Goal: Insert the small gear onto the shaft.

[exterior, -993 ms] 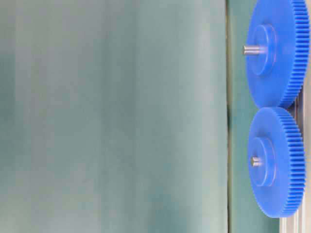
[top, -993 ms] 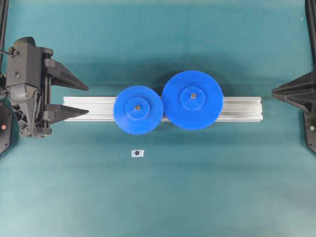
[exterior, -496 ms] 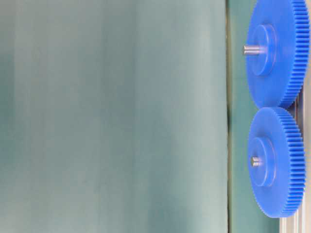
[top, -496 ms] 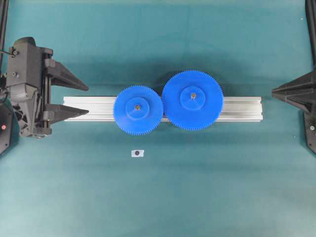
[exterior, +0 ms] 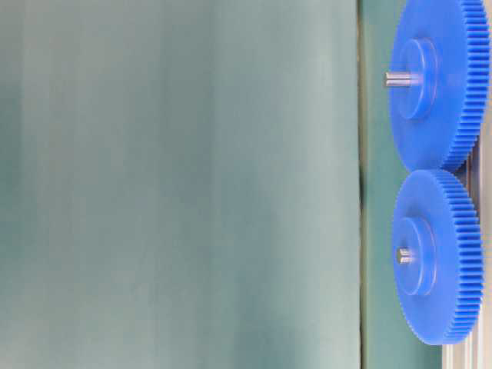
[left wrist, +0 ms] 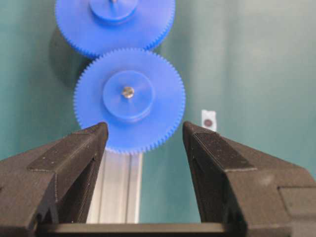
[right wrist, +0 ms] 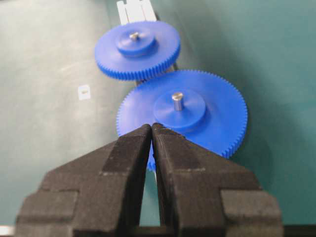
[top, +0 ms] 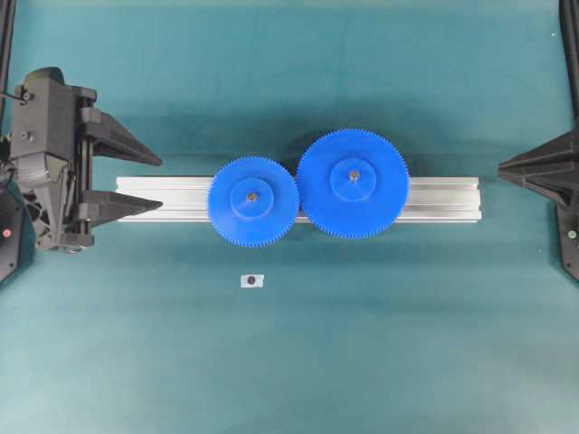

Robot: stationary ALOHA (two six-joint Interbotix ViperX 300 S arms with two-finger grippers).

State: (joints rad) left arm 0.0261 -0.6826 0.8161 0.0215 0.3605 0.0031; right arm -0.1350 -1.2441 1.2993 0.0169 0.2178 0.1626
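The small gear (top: 252, 201) lies flat on the silver rail (top: 443, 199), and the tip of the shaft (top: 252, 195) shows through its hub. In the left wrist view the gear (left wrist: 129, 101) and the pin (left wrist: 128, 92) sit just beyond my fingertips. The teeth of the small gear mesh with those of the larger gear (top: 353, 183). My left gripper (top: 161, 184) stands open at the rail's left end, nothing between its fingers. At the right edge, my right gripper (top: 500, 169) is shut and empty, apart from the rail.
A small white tag with a dark dot (top: 252, 281) lies on the teal mat in front of the rail. A taller pin (right wrist: 177, 100) sticks up from the larger gear's hub. Black frame posts stand at the top corners.
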